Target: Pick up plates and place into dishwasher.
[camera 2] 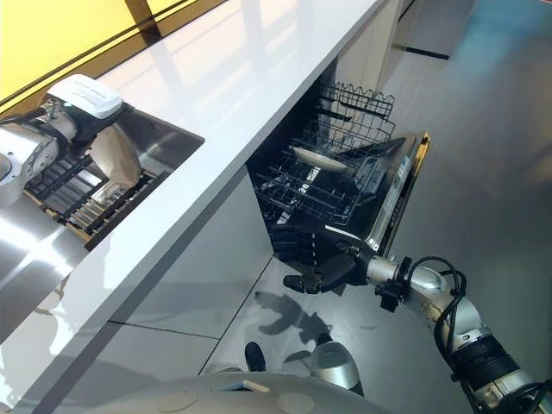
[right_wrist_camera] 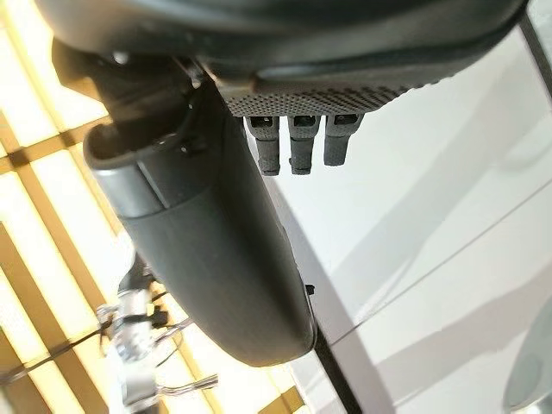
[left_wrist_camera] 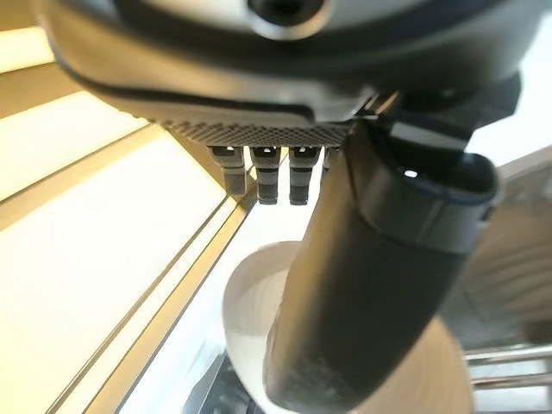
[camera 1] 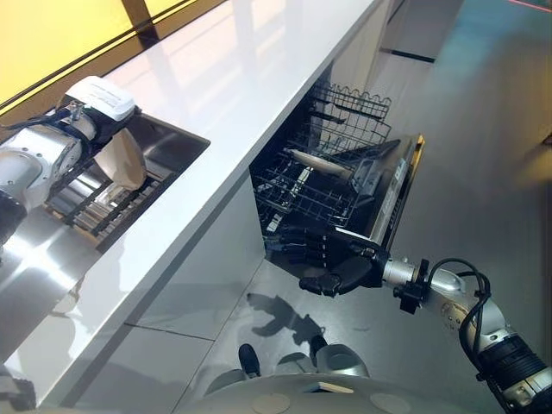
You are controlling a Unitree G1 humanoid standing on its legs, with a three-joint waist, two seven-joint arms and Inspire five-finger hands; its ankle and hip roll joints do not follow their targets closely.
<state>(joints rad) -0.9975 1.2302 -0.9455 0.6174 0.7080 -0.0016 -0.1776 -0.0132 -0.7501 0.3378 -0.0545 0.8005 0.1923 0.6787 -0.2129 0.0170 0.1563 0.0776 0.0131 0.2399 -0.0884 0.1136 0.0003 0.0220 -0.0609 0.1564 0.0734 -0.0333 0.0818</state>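
Observation:
A pale beige plate [camera 1: 125, 160] stands tilted on edge over the dark rack [camera 1: 121, 210] in the steel sink [camera 1: 177, 140]. My left hand [camera 1: 90, 121] is at the plate's top rim. In the left wrist view its thumb [left_wrist_camera: 371, 285] lies across the plate [left_wrist_camera: 250, 302] with the fingers held open. The dishwasher [camera 1: 398, 194] stands open under the counter with its wire rack [camera 1: 349, 110] pulled out. One plate [camera 1: 317, 162] lies in that rack. My right hand [camera 1: 338, 269] hovers low at the front of the rack, fingers relaxed and holding nothing.
A long white counter [camera 1: 250, 69] runs from the sink past the dishwasher. The dishwasher's door hangs open over the grey floor [camera 1: 483, 129] to the right. A yellow wall [camera 1: 52, 30] lies behind the sink.

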